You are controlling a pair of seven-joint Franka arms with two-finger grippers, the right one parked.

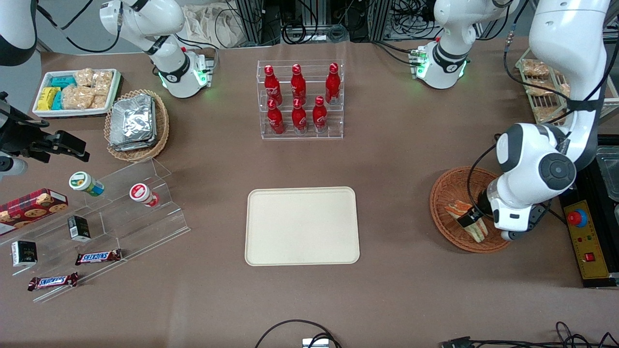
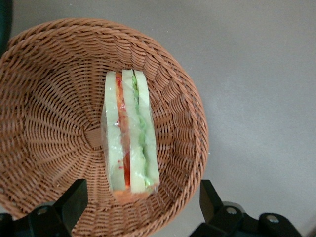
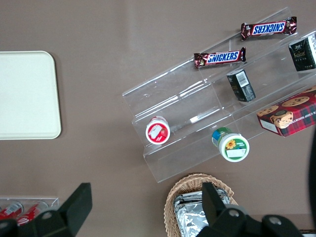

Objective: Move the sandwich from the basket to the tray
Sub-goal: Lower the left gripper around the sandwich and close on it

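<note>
sandwich (image 2: 129,136) lies in basket (image 2: 54,98); hand (image 2: 140,200) spread wide above it.

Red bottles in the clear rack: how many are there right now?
6. Three red bottles stand on the clear acrylic rack's upper step, three on the lower. None looks hidden. The left arm's hand is open over the reddish-brown wicker basket.

The brown table (image 1: 396,159) bears the tray (image 1: 302,226); the basket (image 1: 447,193) lies toward the working arm's end, under the open-fingered gripper (image 1: 471,217).

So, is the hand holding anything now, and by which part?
Nothing is held. The hand is open above the sandwich, which lies in the basket.
</note>
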